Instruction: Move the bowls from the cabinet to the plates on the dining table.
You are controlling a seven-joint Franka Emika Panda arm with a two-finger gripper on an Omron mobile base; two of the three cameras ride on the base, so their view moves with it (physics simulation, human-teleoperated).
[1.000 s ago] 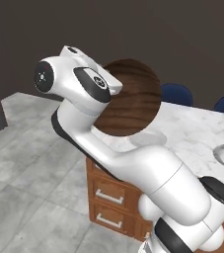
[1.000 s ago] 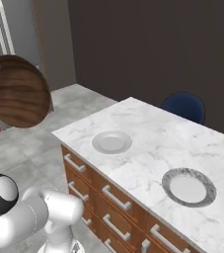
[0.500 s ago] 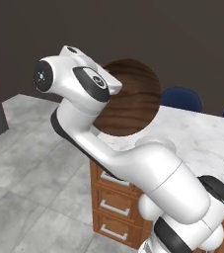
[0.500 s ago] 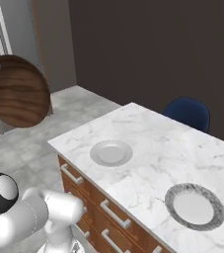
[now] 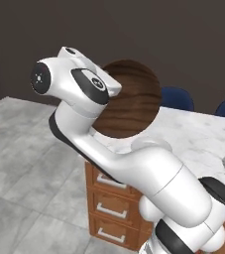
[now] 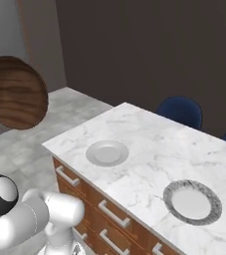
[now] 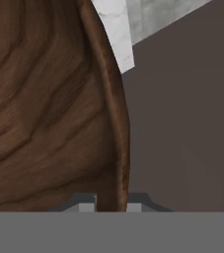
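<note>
Wood-grain bowl (image 7: 44, 108) rim pinched between the closed fingers (image 7: 86, 202).

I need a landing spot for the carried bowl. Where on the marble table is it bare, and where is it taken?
The table is mostly bare: between the plain plate and the speckled-rim plate, and behind both toward the blue chairs. Both plates are empty. The gripper holds the wooden bowl left of the table.

No readable text, label, brand or number; surfaces apparently plain.
</note>
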